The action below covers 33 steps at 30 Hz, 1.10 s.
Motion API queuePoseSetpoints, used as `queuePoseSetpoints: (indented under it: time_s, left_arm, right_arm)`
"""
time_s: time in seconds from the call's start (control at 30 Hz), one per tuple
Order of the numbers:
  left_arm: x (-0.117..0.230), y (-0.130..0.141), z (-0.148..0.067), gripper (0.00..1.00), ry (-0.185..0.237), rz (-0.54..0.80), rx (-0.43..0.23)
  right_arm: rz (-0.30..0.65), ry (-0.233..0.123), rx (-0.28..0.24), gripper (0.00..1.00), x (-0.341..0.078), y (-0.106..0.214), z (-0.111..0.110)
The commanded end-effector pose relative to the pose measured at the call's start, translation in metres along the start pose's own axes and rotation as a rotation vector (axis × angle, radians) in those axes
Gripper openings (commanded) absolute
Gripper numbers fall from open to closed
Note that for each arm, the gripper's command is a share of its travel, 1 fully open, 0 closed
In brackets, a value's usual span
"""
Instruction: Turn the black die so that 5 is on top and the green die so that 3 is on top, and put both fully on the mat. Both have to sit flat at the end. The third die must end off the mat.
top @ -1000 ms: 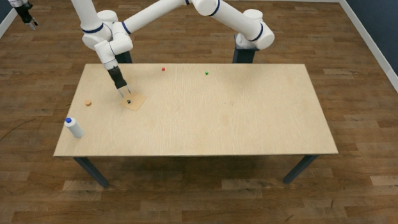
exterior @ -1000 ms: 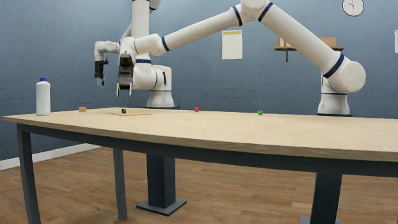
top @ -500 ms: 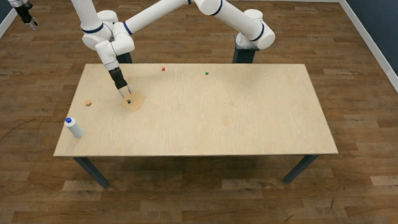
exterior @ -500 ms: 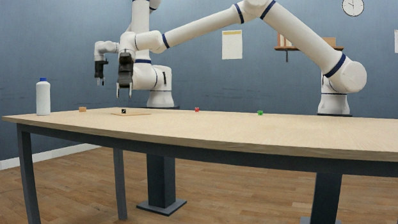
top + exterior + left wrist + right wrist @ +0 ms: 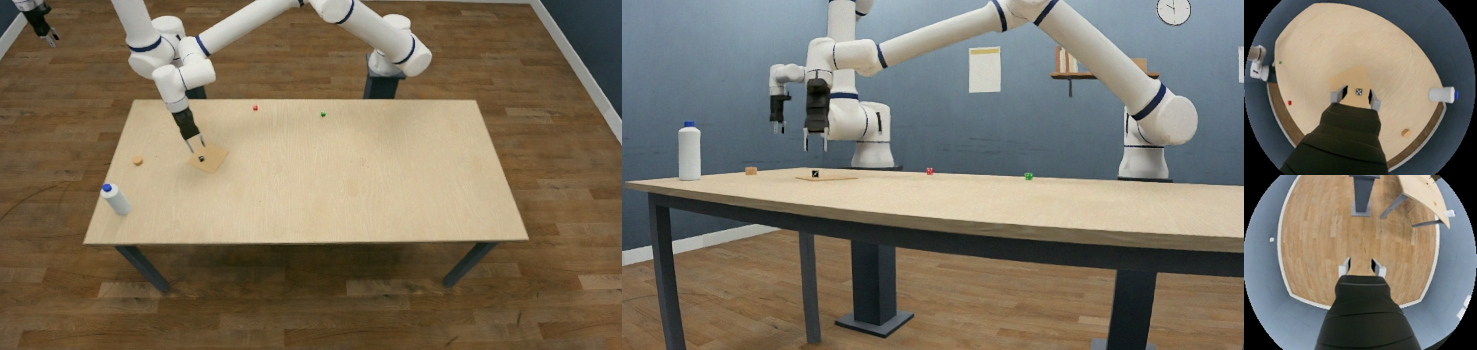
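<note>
Your left jaws (image 5: pixel 197 145) (image 5: pixel 815 142) stand open above the small black die (image 5: pixel 201 159) (image 5: pixel 815 173) (image 5: pixel 1359 91), which lies on the flat tan mat (image 5: pixel 215 159) (image 5: pixel 842 178) (image 5: pixel 1349 78); your right jaws (image 5: pixel 53 38) (image 5: pixel 779 128) are open beyond the desk (image 5: pixel 320 200) (image 5: pixel 972 202) (image 5: pixel 1373 35) (image 5: pixel 1421 192); the small green die (image 5: pixel 323 114) (image 5: pixel 1029 176) (image 5: pixel 1280 62) and red die (image 5: pixel 255 108) (image 5: pixel 929 171) (image 5: pixel 1289 102) sit on it, off the mat, green's top number too small for you to read
</note>
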<state>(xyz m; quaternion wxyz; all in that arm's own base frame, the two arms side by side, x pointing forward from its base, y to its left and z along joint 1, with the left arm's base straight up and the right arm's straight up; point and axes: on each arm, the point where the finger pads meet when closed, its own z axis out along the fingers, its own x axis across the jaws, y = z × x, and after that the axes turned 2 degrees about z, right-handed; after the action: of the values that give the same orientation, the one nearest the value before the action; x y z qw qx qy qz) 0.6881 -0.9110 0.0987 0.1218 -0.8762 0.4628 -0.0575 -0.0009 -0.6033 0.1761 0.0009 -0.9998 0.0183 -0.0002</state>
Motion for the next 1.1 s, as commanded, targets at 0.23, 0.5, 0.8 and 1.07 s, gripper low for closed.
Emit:
queuePoseSetpoints:
  time_s: [0.23, 0.5, 0.8, 1.07]
  left_arm:
    - [-0.0002, -0.0026, 0.001, 1.0, 0.002, -0.001, -0.139]
    - [0.0002, -0.0046, -0.0005, 1.0, 0.01, 0.0, -0.249]
    - [0.0004, -0.005, -0.0012, 1.0, 0.012, 0.0, -0.27]
    - [0.0004, -0.005, -0.0012, 1.0, 0.012, 0.0, -0.27]
  right_arm:
    - [0.0, 0.0, -0.002, 1.0, -0.0002, 0.0007, -0.0009]
    - [0.0, 0.0, -0.002, 1.0, -0.0002, 0.0007, -0.0009]
    - [0.0, 0.0, -0.002, 1.0, -0.0002, 0.0007, -0.0009]
    - [0.0, 0.0, -0.002, 1.0, -0.0002, 0.0007, -0.0009]
